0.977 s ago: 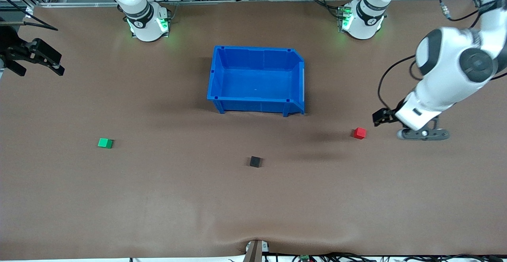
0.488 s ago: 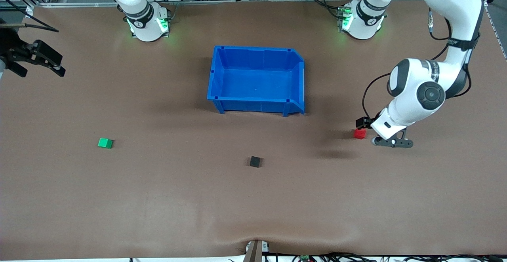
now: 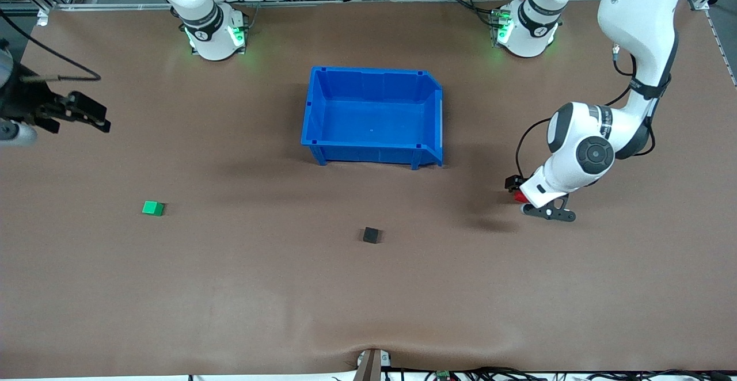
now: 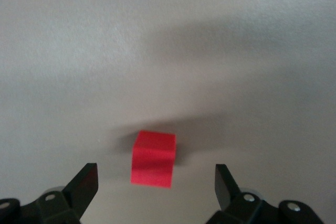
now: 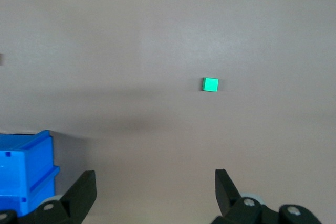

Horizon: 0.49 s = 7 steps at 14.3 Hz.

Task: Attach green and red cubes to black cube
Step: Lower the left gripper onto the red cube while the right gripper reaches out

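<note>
The red cube (image 4: 153, 159) sits on the brown mat below my left gripper's (image 4: 156, 176) open fingers. In the front view the left gripper (image 3: 516, 191) hangs low over the red cube (image 3: 520, 197) and hides most of it. The black cube (image 3: 371, 235) lies alone mid-table, nearer to the camera than the blue bin. The green cube (image 3: 152, 208) lies toward the right arm's end of the table. My right gripper (image 3: 97, 119) is open in the air at that end, and the green cube (image 5: 210, 84) shows well ahead of its fingers (image 5: 84, 187).
An open blue bin (image 3: 374, 77) stands mid-table in front of the arm bases, and its corner (image 5: 26, 166) shows in the right wrist view. Brown mat (image 3: 230, 289) covers the table around the cubes.
The left arm has swung in toward the red cube and come down, so its open fingers are now just above it. The right gripper has shifted slightly toward the green cube.
</note>
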### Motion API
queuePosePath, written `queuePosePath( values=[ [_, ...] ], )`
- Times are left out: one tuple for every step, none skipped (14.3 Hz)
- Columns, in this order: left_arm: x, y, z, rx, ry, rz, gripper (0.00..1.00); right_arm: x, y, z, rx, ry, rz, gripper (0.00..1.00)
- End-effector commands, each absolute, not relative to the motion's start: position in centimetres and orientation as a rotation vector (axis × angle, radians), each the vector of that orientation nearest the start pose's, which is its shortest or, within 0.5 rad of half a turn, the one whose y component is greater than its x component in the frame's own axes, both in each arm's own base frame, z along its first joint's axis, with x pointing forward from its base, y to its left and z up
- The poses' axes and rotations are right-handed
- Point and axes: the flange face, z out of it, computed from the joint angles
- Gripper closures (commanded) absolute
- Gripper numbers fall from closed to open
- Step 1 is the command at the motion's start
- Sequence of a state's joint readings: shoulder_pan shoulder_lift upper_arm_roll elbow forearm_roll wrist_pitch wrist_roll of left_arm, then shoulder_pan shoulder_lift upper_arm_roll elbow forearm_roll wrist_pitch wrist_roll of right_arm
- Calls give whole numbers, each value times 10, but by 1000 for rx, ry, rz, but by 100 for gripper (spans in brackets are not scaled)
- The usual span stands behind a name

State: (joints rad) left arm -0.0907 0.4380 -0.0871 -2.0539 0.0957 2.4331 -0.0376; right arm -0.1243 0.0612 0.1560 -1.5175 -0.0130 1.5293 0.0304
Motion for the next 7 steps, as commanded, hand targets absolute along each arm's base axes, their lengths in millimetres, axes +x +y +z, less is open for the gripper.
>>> queuePosePath(
  values=[
    [582, -104, 205, -3079, 361, 60, 9, 574, 4, 610, -3173, 4, 70, 0],
    [582, -104, 204, -3080, 361, 62, 17, 575, 4, 608, -3171, 8, 77, 0],
    [581, -103, 203, -3080, 361, 67, 24, 576, -2, 606, -3167, 25, 82, 0],
    [579, -105, 201, -3079, 366, 76, 25, 578, -6, 601, -3167, 35, 97, 0],
    [578, -106, 202, -3077, 368, 83, 26, 585, -9, 585, -3161, 39, 139, 0],
    [577, -105, 202, -3075, 367, 88, 26, 601, -11, 542, -3142, 41, 267, 0],
    [576, -105, 200, -3075, 370, 95, 27, 604, -17, 519, -3115, 62, 357, 0]
  ],
)
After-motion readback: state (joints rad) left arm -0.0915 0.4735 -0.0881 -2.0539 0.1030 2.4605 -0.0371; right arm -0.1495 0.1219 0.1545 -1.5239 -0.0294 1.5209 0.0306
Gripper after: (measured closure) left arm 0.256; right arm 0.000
